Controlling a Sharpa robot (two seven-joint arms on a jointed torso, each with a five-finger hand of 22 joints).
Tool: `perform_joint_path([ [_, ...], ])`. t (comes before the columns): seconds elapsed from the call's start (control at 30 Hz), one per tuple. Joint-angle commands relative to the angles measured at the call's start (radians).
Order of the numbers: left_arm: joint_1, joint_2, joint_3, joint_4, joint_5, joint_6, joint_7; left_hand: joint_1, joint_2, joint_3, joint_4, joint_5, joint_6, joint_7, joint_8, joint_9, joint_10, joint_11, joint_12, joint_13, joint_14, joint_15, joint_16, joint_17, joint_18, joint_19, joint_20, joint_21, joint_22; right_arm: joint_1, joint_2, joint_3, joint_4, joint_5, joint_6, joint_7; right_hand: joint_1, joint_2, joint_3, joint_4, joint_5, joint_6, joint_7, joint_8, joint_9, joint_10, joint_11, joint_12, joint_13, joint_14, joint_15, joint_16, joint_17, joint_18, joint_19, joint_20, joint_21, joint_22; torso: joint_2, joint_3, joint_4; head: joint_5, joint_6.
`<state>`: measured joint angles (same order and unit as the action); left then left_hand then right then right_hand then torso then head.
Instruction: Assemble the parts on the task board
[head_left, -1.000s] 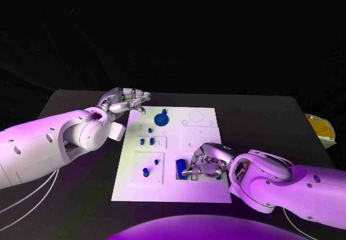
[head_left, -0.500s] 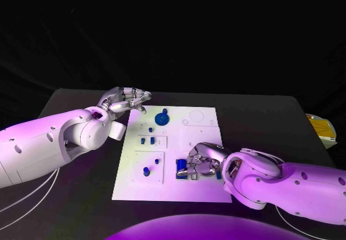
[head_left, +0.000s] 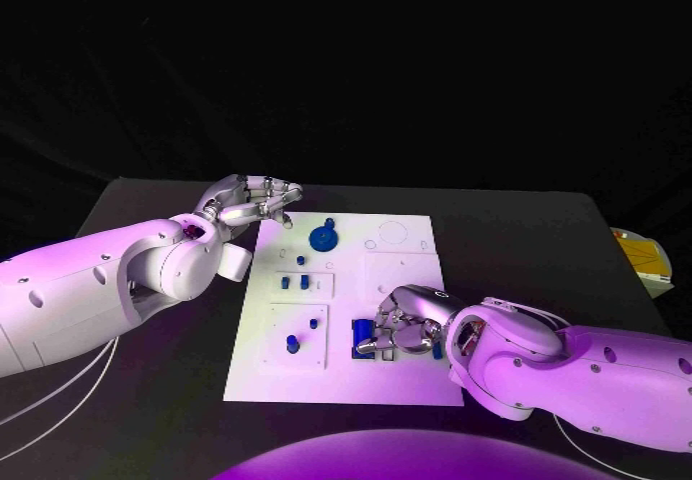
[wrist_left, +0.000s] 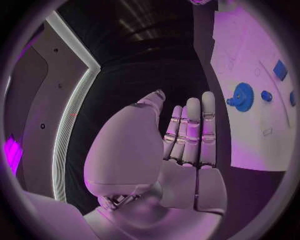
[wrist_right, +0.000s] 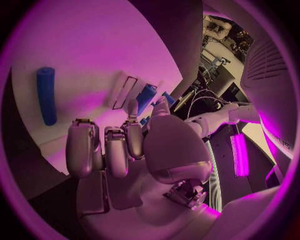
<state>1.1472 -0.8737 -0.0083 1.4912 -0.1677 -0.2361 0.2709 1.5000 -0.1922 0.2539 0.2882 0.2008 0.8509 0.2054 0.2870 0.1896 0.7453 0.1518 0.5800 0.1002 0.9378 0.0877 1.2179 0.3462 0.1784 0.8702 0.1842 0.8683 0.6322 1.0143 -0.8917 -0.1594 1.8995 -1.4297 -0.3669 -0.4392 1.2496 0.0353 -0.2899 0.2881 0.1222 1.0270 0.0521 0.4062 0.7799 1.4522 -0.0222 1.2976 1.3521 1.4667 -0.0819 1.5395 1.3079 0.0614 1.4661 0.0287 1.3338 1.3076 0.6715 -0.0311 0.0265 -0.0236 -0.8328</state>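
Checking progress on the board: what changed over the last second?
The right hand has slid a little toward the board's left side, over the blue part at the near edge of the task board, fingers curled at it; whether it grips the part cannot be told. The left hand stayed open at the board's far left corner, and the blue gear did not move.
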Motion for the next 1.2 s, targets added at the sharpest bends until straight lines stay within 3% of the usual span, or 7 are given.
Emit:
perform_joint_path([
  [0.03,0.0,0.0,0.001,0.003,-0.002,0.013,0.005,0.003,0.01,-0.004,-0.001,-0.004,-0.009,0.001,0.004,-0.001,-0.007,0.002,0.007,-0.001,-0.007,-0.001,0.005,-0.001,0.005,0.005,0.0,-0.006,-0.001,0.0,-0.021,0.001,0.016,-0.013,-0.051,0.024,0.055,0.053,-0.009,0.001,0.008,0.001,-0.007,0.004,-0.002,0.008,-0.004,-0.006,0.012,0.085,-0.004,0.005,0.162,-0.012,0.02,-0.003,-0.004,0.157,0.0,0.0007,-0.0006,-0.002,0.003],
  [0.27,0.0,-0.001,0.0,0.003,-0.002,0.012,0.005,0.003,0.01,-0.004,-0.001,-0.004,-0.009,0.001,0.004,-0.001,-0.007,0.002,0.007,-0.001,-0.007,-0.001,0.005,-0.001,0.005,0.005,0.0,-0.006,-0.001,0.022,-0.101,0.003,0.048,0.039,-0.107,0.069,0.072,0.058,-0.036,0.001,0.041,-0.01,-0.002,-0.005,-0.007,0.002,0.0,-0.016,0.007,0.084,-0.001,0.002,0.155,-0.009,0.015,-0.001,-0.019,0.153,-0.001,-0.0008,-0.0017,-0.009,0.005],
  [0.57,0.0,-0.001,0.0,0.005,-0.001,0.011,0.007,0.003,0.01,-0.004,-0.001,-0.004,-0.009,0.001,0.004,-0.001,-0.007,0.002,0.007,-0.001,-0.007,-0.001,0.005,-0.001,0.005,0.005,0.0,-0.006,-0.001,0.038,-0.208,0.002,0.055,0.065,-0.069,0.07,0.11,0.072,-0.058,-0.002,0.066,-0.028,0.007,-0.027,-0.021,-0.004,0.007,-0.026,0.002,0.082,0.005,0.0,0.149,-0.008,0.012,0.004,-0.03,0.151,-0.001,-0.0002,-0.0004,-0.023,0.006],
  [0.8,0.0,-0.003,-0.001,0.007,-0.001,0.01,0.012,0.005,0.013,-0.004,0.0,-0.004,-0.01,0.001,0.006,-0.002,-0.01,0.003,0.01,-0.001,-0.008,-0.001,0.006,-0.002,0.005,0.005,0.0,-0.007,-0.001,0.014,-0.258,-0.002,0.056,0.013,-0.037,0.042,0.17,0.077,-0.077,-0.005,0.082,-0.032,0.013,-0.056,-0.041,-0.006,0.012,-0.03,0.001,0.082,0.009,-0.001,0.145,-0.008,0.012,0.008,-0.032,0.152,0.0,-0.0004,-0.0003,-0.035,0.003],
  [0.9,0.0,-0.004,-0.001,0.008,-0.001,0.01,0.013,0.005,0.013,-0.004,0.0,-0.004,-0.01,0.001,0.006,-0.002,-0.01,0.003,0.01,-0.001,-0.008,-0.001,0.006,-0.002,0.005,0.005,0.0,-0.007,-0.001,0.002,-0.273,-0.003,0.06,-0.011,-0.027,0.027,0.207,0.083,-0.089,-0.003,0.121,-0.025,0.015,-0.076,-0.056,-0.006,0.013,-0.031,0.002,0.082,0.011,-0.001,0.146,-0.009,0.013,0.009,-0.03,0.155,0.0,0.0001,-0.0005,-0.036,0.002],
  [1.2,0.0,-0.005,-0.001,0.008,-0.001,0.011,0.013,0.005,0.013,-0.004,0.0,-0.004,-0.01,0.001,0.006,-0.002,-0.01,0.003,0.01,-0.001,-0.008,-0.001,0.006,-0.002,0.005,0.005,0.0,-0.007,-0.001,-0.015,-0.277,-0.004,0.058,-0.058,-0.004,-0.01,0.214,0.087,-0.093,-0.002,0.126,-0.019,0.014,-0.08,-0.06,-0.005,0.013,-0.029,0.004,0.082,0.011,-0.001,0.149,-0.009,0.015,0.009,-0.026,0.157,0.0,-0.0001,0.0008,-0.036,-0.001],
])
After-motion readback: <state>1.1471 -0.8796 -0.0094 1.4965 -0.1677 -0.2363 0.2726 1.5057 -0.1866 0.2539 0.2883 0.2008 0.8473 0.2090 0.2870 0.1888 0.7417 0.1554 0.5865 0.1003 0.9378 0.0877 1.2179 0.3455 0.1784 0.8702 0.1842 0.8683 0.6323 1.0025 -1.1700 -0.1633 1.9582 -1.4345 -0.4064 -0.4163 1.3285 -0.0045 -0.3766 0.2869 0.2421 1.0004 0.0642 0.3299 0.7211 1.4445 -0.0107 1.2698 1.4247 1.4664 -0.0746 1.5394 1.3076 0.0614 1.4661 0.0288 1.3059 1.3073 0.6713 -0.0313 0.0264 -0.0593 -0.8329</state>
